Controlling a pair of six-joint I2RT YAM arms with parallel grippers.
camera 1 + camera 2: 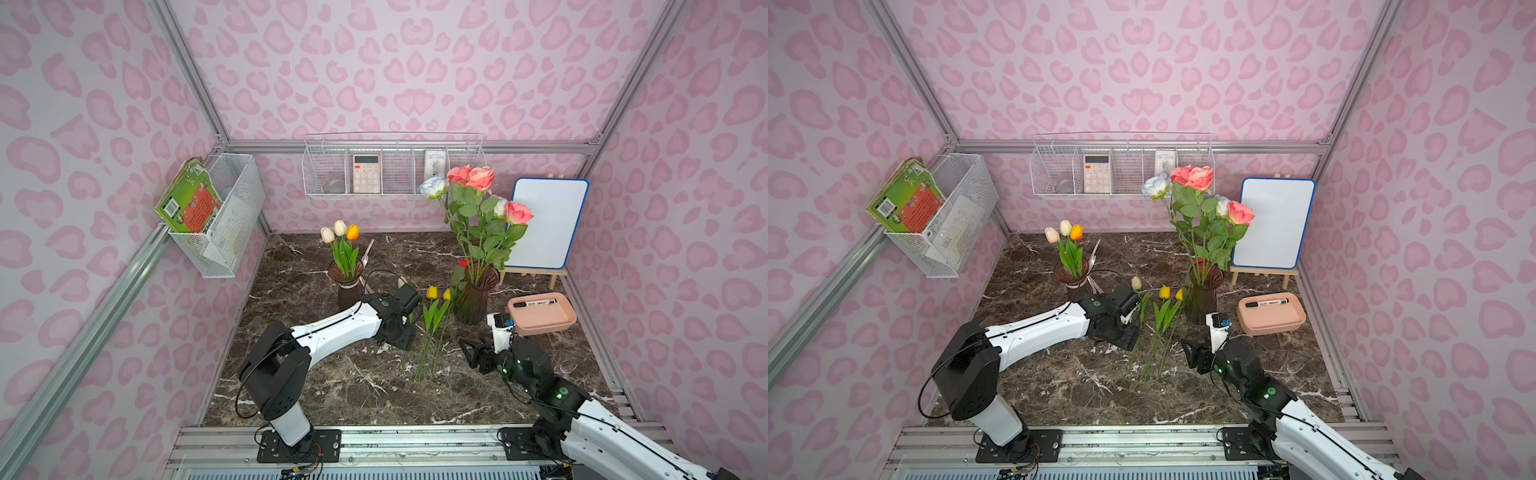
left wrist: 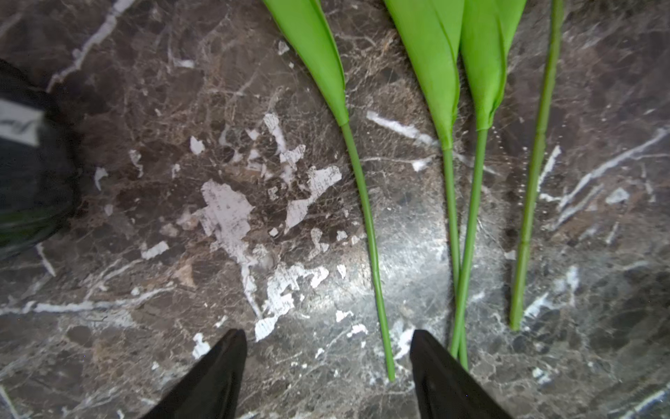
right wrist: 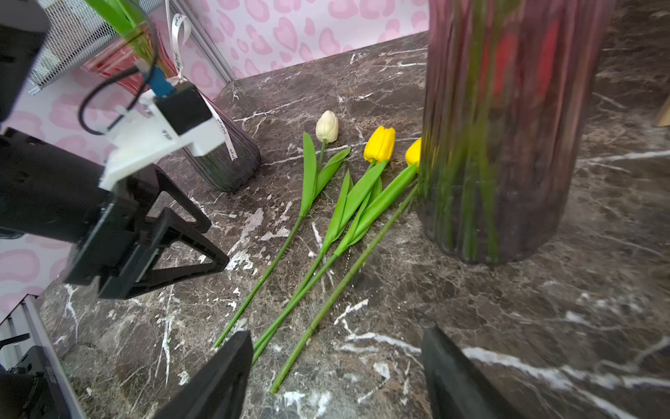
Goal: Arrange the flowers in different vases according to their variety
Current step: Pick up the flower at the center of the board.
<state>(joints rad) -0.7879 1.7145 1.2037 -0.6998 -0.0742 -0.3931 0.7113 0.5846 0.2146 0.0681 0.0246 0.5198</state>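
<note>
A ribboned vase (image 1: 347, 291) holds three tulips (image 1: 340, 232). The other vase (image 1: 473, 301) holds pink and white roses (image 1: 478, 178). On the marble lie a cream tulip (image 3: 327, 126), two yellow tulips (image 3: 379, 144) and a leafless stem (image 3: 344, 279) that runs behind the rose vase, where red shows through the glass. My left gripper (image 2: 328, 362) points down at the stem ends and is open; the cream tulip's stem (image 2: 366, 217) lies on the table below its jaws. My right gripper (image 3: 337, 362) is open above the table, with nothing between its fingers.
A pink tray (image 1: 552, 322) with a marker sits right of the rose vase. Behind it stands a whiteboard (image 1: 548, 224) on a small easel. Wire baskets hang on the back wall (image 1: 392, 174) and the left wall (image 1: 224, 216).
</note>
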